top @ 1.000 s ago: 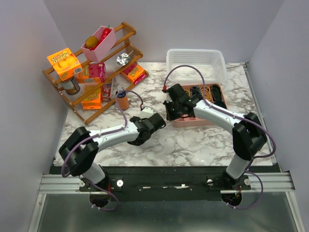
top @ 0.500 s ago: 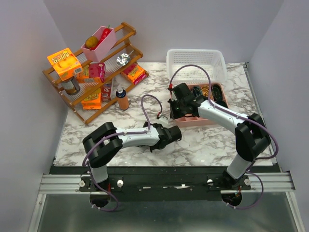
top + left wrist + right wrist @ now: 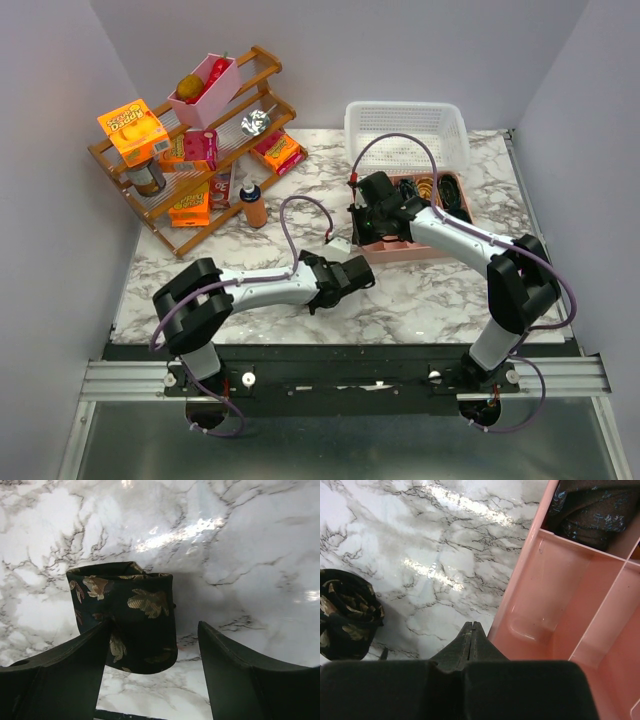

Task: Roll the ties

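Table: we see white marble (image 3: 420,290) with grey veins, glossy, with glare streaks in both wrist views.
Room: we note plain pale grey-lilac walls (image 3: 400,50) on three sides and a metal rail (image 3: 330,378) along the near edge, carrying both arm bases.
Tie: we mark one rolled tie (image 3: 135,625), black with gold leaves, sitting as a coil on the bare marble mid-table, left of the tray. The right wrist view shows it too (image 3: 347,612), with its shadow on the marble.
Left fingers: we see the left fingers (image 3: 60,670) spread apart, one on each side of the coil. The coil sits closer to one of them; we cannot tell if they touch.
Right fingers: we see the right fingers (image 3: 470,640) pressed together with nothing between, tips over the marble just beside the tray wall.
Tray: we log a pink divided tray (image 3: 545,605) right of centre, with dark blue-flecked fabric (image 3: 590,510) in a far compartment.
Basket: we see a white mesh basket (image 3: 405,130) just behind the tray.
Rack: we see a wooden rack (image 3: 190,150) at the left rear holding orange boxes and a pink bin, with a brown bottle (image 3: 255,207) on the marble near it.
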You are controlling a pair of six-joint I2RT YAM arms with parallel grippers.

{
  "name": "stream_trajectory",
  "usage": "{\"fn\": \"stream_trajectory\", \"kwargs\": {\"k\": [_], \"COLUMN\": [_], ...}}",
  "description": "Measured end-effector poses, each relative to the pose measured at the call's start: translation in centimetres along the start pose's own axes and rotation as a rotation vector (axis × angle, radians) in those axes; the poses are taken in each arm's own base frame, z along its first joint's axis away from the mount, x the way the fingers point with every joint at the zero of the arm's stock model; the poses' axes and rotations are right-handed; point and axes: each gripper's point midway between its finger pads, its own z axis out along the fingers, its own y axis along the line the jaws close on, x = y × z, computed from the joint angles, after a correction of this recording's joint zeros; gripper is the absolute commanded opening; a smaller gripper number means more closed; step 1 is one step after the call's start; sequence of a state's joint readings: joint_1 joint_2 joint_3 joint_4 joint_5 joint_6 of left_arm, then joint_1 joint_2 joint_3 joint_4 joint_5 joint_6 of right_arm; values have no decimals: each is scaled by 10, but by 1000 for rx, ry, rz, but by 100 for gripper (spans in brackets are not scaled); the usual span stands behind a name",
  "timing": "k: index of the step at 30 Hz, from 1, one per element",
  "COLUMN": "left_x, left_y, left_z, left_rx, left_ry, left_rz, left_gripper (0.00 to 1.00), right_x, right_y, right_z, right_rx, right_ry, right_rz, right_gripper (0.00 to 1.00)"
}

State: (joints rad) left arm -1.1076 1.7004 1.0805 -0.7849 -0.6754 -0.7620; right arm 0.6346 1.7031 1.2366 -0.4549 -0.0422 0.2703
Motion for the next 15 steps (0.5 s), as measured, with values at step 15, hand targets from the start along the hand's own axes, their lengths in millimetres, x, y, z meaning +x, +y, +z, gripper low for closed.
{"fn": "stream_trajectory", "kwargs": {"k": [15], "left_x": [-15], "left_y": [-14], "left_z": [-8], "left_rx": [134], "left_ry": [-40], "left_rz": [-82], "left_gripper": [84], "right_x": [0], "right_y": [0], "right_z": [-1], "right_rx": [-4], "right_ry": [-4], "right_rz": [2], "right_gripper": [1]}}
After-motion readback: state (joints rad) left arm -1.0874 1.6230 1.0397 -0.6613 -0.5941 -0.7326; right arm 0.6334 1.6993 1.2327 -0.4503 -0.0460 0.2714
